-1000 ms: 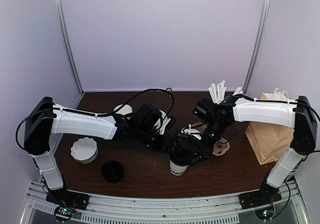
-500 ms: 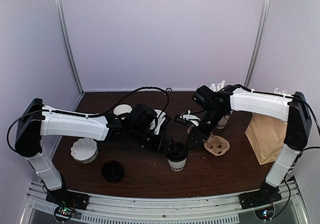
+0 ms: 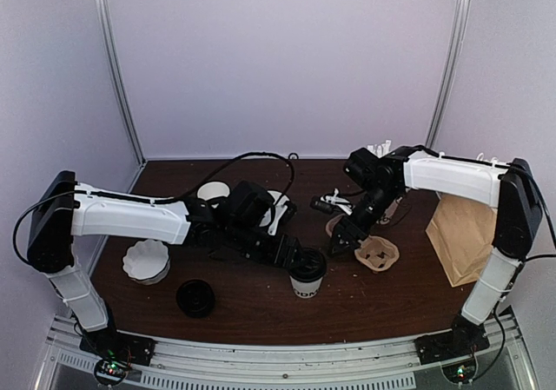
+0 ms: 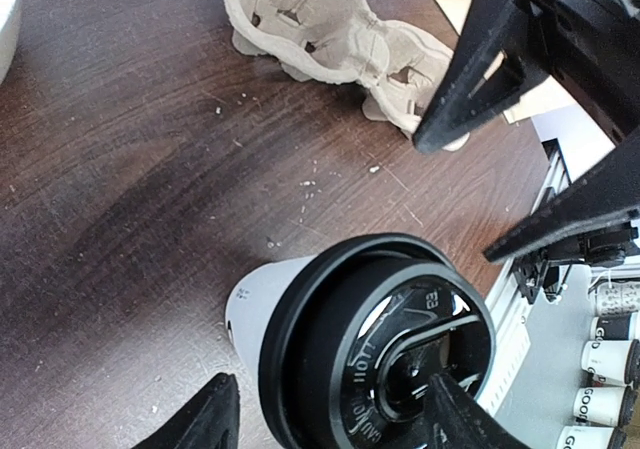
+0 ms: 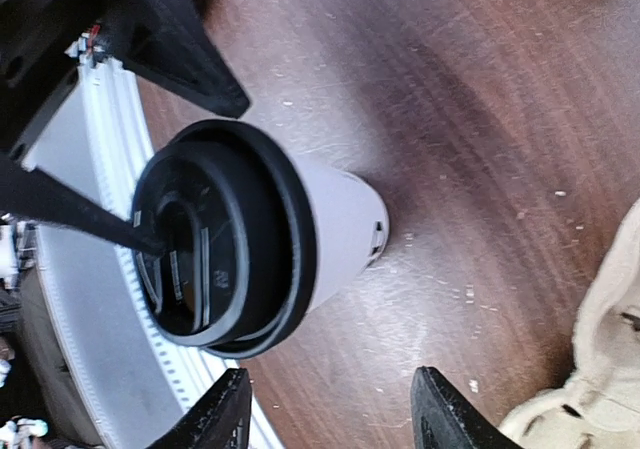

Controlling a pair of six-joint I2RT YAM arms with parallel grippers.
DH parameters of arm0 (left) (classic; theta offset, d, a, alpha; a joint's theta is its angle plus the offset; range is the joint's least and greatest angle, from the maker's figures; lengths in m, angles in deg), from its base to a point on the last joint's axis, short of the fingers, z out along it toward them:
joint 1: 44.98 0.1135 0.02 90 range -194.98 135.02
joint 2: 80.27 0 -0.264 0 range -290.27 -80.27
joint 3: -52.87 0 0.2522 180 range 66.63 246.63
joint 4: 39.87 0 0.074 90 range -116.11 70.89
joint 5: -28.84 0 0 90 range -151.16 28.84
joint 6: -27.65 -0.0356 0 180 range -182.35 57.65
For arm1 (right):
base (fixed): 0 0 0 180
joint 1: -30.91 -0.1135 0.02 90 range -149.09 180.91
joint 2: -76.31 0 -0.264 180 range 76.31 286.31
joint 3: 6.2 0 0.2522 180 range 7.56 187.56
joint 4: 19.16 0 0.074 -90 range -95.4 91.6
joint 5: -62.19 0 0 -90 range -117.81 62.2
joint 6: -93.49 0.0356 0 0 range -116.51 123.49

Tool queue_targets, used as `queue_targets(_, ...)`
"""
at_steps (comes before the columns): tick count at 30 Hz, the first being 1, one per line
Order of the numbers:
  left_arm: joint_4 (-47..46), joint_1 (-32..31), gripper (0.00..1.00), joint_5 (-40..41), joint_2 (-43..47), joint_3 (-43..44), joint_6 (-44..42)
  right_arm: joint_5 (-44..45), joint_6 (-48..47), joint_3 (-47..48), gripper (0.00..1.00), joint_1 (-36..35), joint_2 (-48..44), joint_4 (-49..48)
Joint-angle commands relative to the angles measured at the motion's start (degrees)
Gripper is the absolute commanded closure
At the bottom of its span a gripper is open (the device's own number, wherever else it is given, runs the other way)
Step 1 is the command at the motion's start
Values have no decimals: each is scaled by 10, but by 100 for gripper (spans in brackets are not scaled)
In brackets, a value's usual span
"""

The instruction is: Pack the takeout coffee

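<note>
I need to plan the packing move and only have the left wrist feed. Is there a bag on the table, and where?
Observer: Yes. A brown paper bag sits at the right side of the table, to the right of the pulp carrier.
Operator: Anything left of the cup that I should avoid?
Observer: A loose black lid lies near the front edge, left of the takeout coffee.

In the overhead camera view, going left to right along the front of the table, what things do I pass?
White fluted bowl → loose black lid → takeout coffee → cardboard cup carrier → brown paper bag.
</note>
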Motion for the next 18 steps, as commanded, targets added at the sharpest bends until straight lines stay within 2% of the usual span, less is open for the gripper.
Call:
queue_targets(1, 20, -2, 34, 17, -10, 9, -3, -81, -10, -24, 42, 4, -4, 21)
queue_targets(18, 31, -2, 36, 11, -27, 20, -6, -143, 10, -9, 47, 2, 57, 25)
